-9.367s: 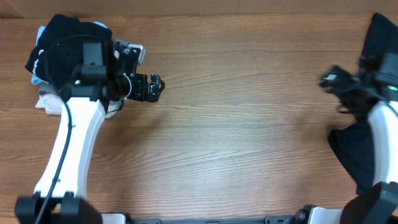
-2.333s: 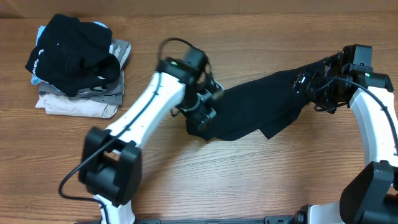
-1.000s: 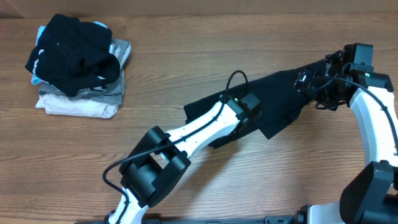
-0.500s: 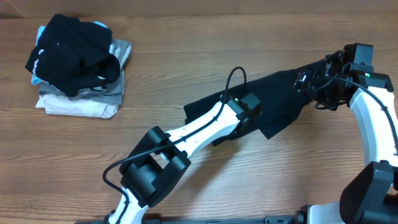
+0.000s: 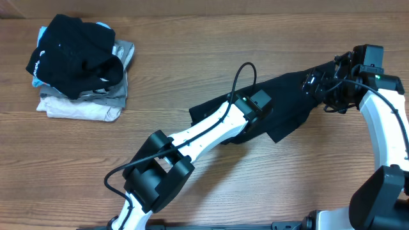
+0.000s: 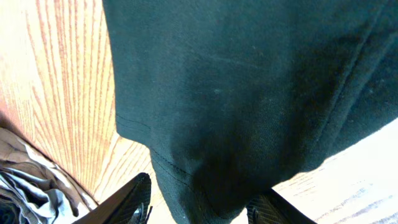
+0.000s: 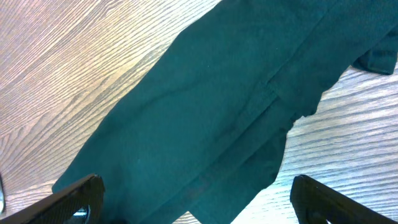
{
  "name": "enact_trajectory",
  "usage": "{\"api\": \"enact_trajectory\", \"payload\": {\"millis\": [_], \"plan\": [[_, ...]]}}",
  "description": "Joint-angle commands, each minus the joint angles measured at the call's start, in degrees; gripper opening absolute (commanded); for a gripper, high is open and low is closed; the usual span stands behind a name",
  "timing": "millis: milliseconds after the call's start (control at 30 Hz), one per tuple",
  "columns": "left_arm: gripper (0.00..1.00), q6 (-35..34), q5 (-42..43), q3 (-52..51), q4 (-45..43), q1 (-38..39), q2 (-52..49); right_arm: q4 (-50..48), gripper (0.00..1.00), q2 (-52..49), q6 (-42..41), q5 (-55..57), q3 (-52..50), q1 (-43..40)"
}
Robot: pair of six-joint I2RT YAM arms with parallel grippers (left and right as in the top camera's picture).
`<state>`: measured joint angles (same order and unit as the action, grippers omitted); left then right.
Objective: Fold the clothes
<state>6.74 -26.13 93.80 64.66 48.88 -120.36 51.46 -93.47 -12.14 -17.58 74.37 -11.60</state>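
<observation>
Across the right half of the worktop (image 5: 192, 51) lies the black T-shirt (image 5: 287, 96), stretched into a crumpled band and not yet flattened or folded. Its long axis slants from the middle of the worktop, on the near side, up to the far right. The left hand (image 6: 202, 208) sits over the near, lower end. Its fingers stand partly spread, with a stitched hem lying under and between the tips, and nothing shows them pinching it. The right hand (image 7: 199, 199) hovers over the far, upper end with its fingers spread wide and cloth beneath them, gripping nothing. Each arm is thus nearest to its own end of the band, so I judge that spreading the shirt means pulling along that slant, each hand taking the end below it. A pile of other garments (image 5: 80, 64) sits well apart at the far left.
</observation>
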Motion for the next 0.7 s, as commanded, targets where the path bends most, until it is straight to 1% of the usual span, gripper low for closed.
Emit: {"api": "enact_trajectory", "payload": {"millis": [0,133,200,233,267,300,333,400,500,567,667], "plan": [[0.53,-0.57,-3.21,1.97,-0.72,-0.13,-0.61,-0.26,1.00,1.73,0.20,0.39,0.81,0.00],[0.58,-0.61,-3.15,6.21,-0.37,-0.70,-0.61,-0.09,1.00,1.73,0.20,0.42,0.81,0.00],[0.63,-0.87,-2.45,8.61,-0.70,-1.51,-0.61,0.07,1.00,1.73,0.20,0.42,0.81,0.00],[0.69,-1.88,-2.32,9.92,-1.62,-2.69,-0.61,0.15,1.00,1.75,0.22,0.42,0.81,0.00],[0.77,-2.05,-0.55,10.25,-3.52,-4.46,-0.61,0.28,1.00,1.73,0.22,0.42,0.79,0.00],[0.80,-2.01,1.16,10.25,-4.22,-5.51,-0.61,0.31,1.00,1.73,0.22,0.42,0.79,0.00],[0.80,-1.53,3.28,10.25,-4.57,-6.73,-0.61,0.31,1.00,1.73,0.22,0.42,0.66,0.00],[0.78,-0.07,7.52,10.25,-3.98,-8.72,-0.61,0.35,1.00,1.73,0.22,0.42,0.52,0.00],[0.70,3.74,13.29,10.32,0.04,-10.54,-0.61,0.02,1.00,1.62,0.22,0.44,-0.02,0.00],[0.66,5.77,14.95,10.32,3.72,-10.21,-0.48,-0.33,1.00,1.22,0.22,0.44,-0.13,0.00],[0.64,6.58,15.45,10.32,8.37,-7.76,0.42,-0.68,1.00,-0.04,0.20,0.39,-0.15,0.00]]}}
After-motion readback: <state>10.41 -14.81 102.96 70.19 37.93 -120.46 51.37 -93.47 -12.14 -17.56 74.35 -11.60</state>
